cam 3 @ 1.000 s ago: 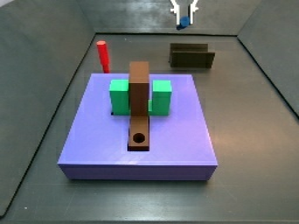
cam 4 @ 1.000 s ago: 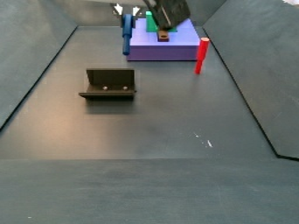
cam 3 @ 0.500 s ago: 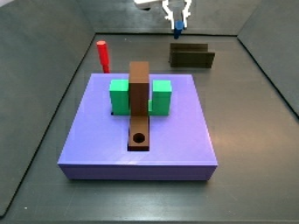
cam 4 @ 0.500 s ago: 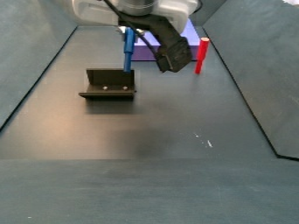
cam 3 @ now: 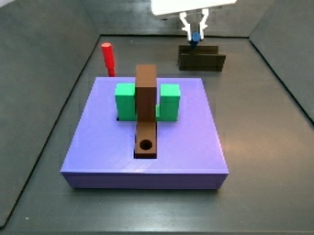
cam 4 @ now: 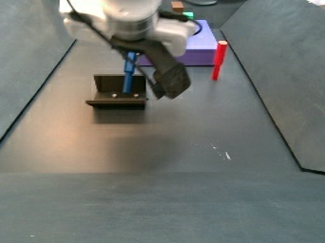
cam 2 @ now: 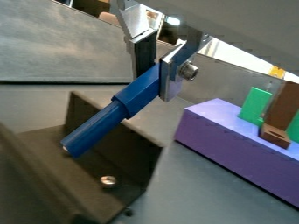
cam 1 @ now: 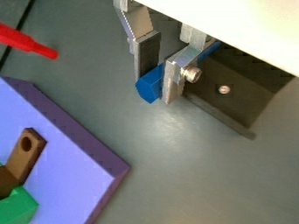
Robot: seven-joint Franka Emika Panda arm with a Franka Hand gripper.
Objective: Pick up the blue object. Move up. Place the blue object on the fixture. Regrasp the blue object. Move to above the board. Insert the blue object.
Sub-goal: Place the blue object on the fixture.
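Holding the blue object [cam 2: 117, 111] clamped between its silver fingers [cam 2: 176, 70], the gripper [cam 2: 158, 63] sits directly over the fixture [cam 2: 111, 162]. Peg runs slanted from the jaws down toward the fixture's notch; its lower end is at the top edge of the dark bracket, contact not clear. In a wrist view the peg's blue end [cam 1: 149, 85] pokes out between the fingers [cam 1: 173, 77], gripper [cam 1: 162, 63] beside the fixture [cam 1: 239, 92], whose screw head shows. Fingers pressed on the peg on both sides, not spread.

Near end of a side view: the board [cam 3: 147, 147], purple slab, with brown bar [cam 3: 146, 110] lengthwise on it, round hole at its near end, green blocks [cam 3: 127, 102] either side of the bar. Red peg [cam 3: 108, 58] upright on the floor just past the board's far left corner. Farther back, the fixture [cam 3: 203, 60] near the rear wall, gripper [cam 3: 193, 34] right above it, blue object [cam 3: 194, 38] a short blue stub between the fingers.

Opposite side view: fixture [cam 4: 118, 92] nearest, gripper [cam 4: 137, 68] above it with the blue object [cam 4: 132, 71] slanting down to its top, dark camera body on the wrist in front. Board [cam 4: 197, 43] and red peg [cam 4: 219, 59] farther back, well apart from the fixture.
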